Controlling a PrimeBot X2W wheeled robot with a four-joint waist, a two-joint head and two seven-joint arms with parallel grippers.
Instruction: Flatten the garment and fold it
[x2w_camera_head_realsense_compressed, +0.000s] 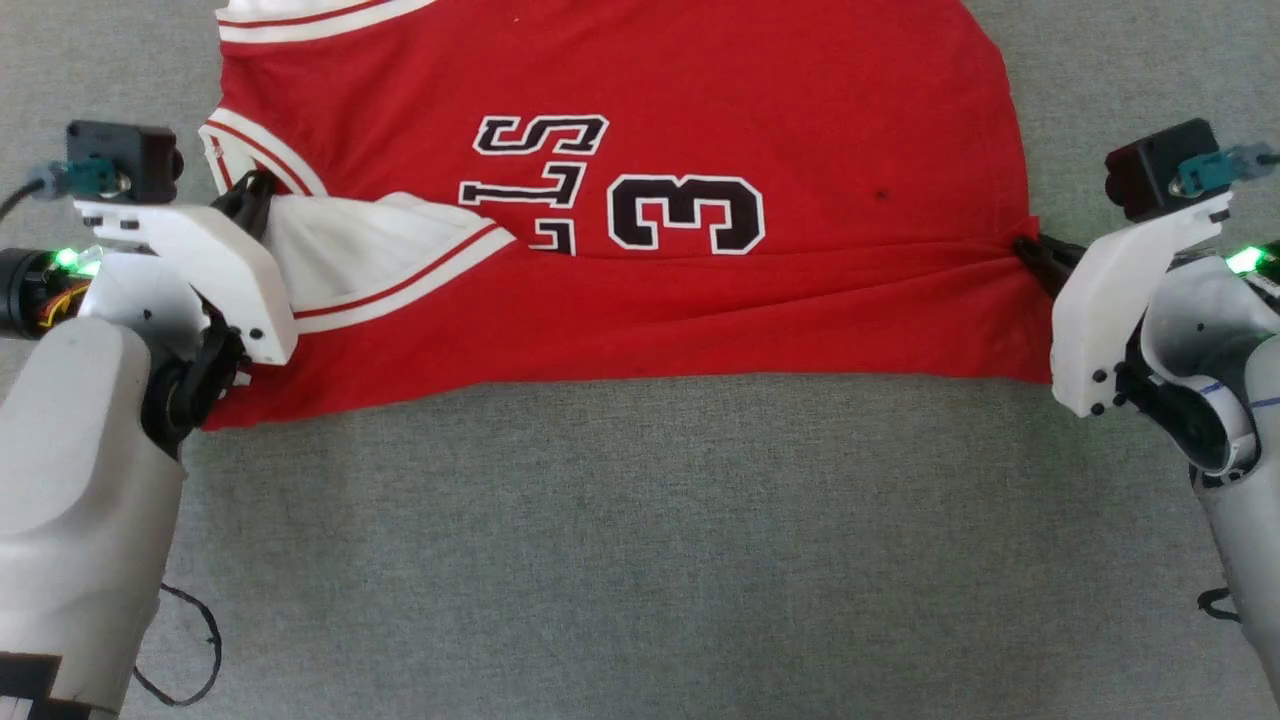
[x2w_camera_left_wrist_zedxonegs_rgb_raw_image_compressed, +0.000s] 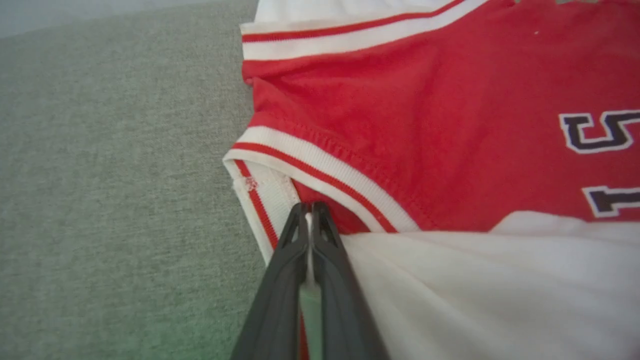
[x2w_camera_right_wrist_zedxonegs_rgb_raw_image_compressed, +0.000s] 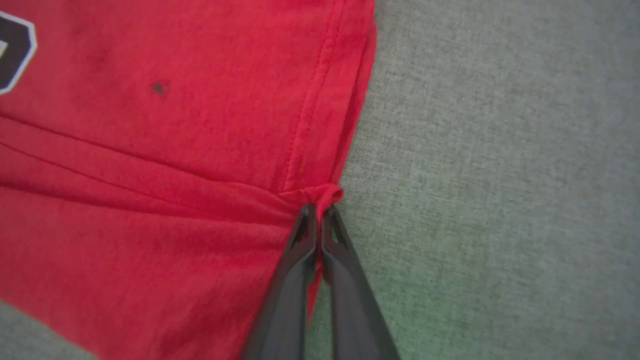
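The red basketball-style shirt with white short sleeves and black white-outlined lettering (x2w_camera_head_realsense_compressed: 700, 100) lies spread on a grey woven surface (x2w_camera_head_realsense_compressed: 640, 550), directly in front of the robot and running from one arm to the other. Its near part appears doubled over onto the body, so that a white sleeve with red-striped trim (x2w_camera_head_realsense_compressed: 370, 250) lies across the front and covers part of the lettering beside the black numeral "3" (x2w_camera_head_realsense_compressed: 685, 213).

The left end effector (x2w_camera_head_realsense_compressed: 255, 190) is closed on the cloth where the sleeve meets the striped trim; in the left wrist view its jaws (x2w_camera_left_wrist_zedxonegs_rgb_raw_image_compressed: 310, 210) pinch a thin layer of fabric. The right end effector (x2w_camera_head_realsense_compressed: 1030, 250) is closed on a small bunch of the red hem at the opposite edge (x2w_camera_right_wrist_zedxonegs_rgb_raw_image_compressed: 317, 212), and creases run from that pinch across the shirt.

The step in hand looks like laying the first lengthwise fold. The next move probably calls for lowering both pinched points onto the shirt, letting go together, and backing the fingers out low and straight so the folded layer does not drag or bunch.
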